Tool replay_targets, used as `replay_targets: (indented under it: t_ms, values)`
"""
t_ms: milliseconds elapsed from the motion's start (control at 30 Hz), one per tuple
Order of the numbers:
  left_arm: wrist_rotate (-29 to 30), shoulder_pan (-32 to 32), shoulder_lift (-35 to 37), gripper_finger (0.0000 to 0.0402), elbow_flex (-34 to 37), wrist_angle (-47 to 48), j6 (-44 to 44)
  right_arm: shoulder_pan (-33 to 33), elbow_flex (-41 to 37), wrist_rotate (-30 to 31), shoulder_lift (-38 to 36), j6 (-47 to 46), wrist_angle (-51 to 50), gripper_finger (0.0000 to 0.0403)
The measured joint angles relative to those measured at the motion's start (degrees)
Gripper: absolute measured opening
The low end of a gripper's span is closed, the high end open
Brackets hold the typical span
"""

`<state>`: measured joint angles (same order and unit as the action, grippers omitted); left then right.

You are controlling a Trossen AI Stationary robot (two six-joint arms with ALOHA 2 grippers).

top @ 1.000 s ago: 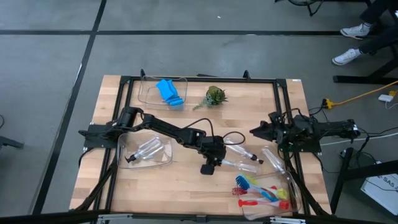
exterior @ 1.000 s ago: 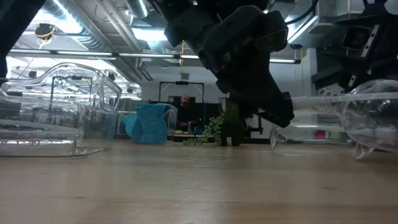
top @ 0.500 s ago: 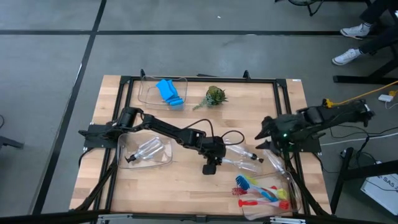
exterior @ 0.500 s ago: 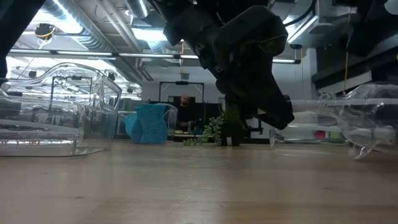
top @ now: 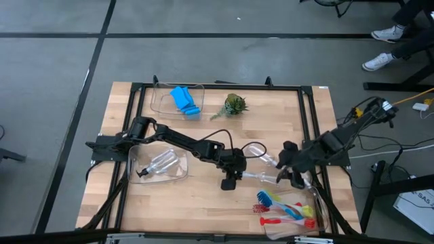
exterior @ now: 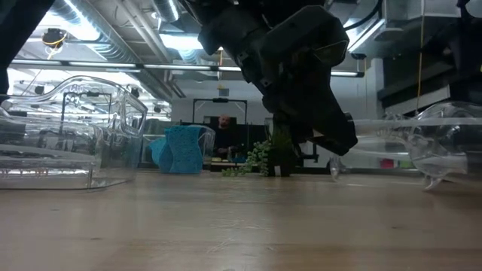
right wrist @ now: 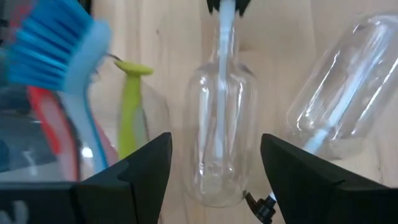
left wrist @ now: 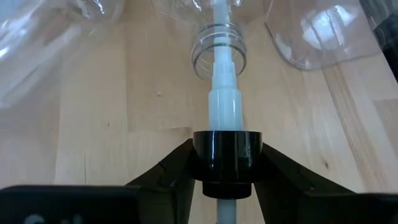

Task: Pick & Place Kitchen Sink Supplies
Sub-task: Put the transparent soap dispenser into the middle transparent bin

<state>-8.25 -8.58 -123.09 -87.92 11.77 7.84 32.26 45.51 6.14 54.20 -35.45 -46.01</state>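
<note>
Your left gripper [top: 232, 177] sits near the middle of the wooden table [top: 203, 203], and its fingers [left wrist: 168, 171] are clamped on the black pump collar [left wrist: 225, 152] of a clear bottle [top: 261, 179] that lies on its side on the wood; in the left wrist view the white pump stem runs from the collar into the bottle's threaded neck. Your right gripper [top: 288, 171] is at the other end of that same bottle, its fingers [right wrist: 140, 165] spread apart on either side of the bottle's body and holding nothing. A second clear bottle [top: 268, 161] lies just beside the first, toward the far side of the table, and a third [top: 302, 177] lies near the right edge. Close to your right gripper, the red, blue and yellow-green brushes [top: 288, 209] rest in a clear bin [top: 319, 210] at the near right corner. On the left side another clear bin [top: 139, 163] holds one more clear bottle [top: 161, 163] lying flat. At the far edge, the blue sponge [top: 184, 100] stands in a third clear bin [top: 161, 102], with a small green plant sprig [top: 232, 105] on the table beside it.
</note>
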Motion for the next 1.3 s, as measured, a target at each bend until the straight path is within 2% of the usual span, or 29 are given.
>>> replay_targets:
  t_ms: [233,400,533,700,1100,1300]
  values:
    - [0.07,0.0,0.0,0.0132,0.0,0.0,0.0,3.16,-1.59,3.21,6.98,-0.14,1.84,0.0245]
    - [0.09,0.0,0.0,0.0132,0.0,0.0,0.76,3.57,-1.45,-1.35,10.8,0.02,4.75,0.0245]
    - [0.08,0.0,0.0,0.0132,0.0,0.0,1.04,3.57,0.53,-2.61,10.9,-0.02,5.21,0.0245]
    - [0.09,0.0,0.0,0.0132,0.0,0.0,1.03,3.57,1.46,-2.21,10.9,4.24,6.01,0.0245]
    - [0.12,0.0,0.0,0.0132,0.0,0.0,2.16,2.97,1.51,2.17,10.9,4.61,8.01,0.0245]
    - [0.11,0.0,0.0,0.0132,0.0,0.02,2.16,0.25,1.51,-4.09,11.75,3.55,8.02,0.0266]
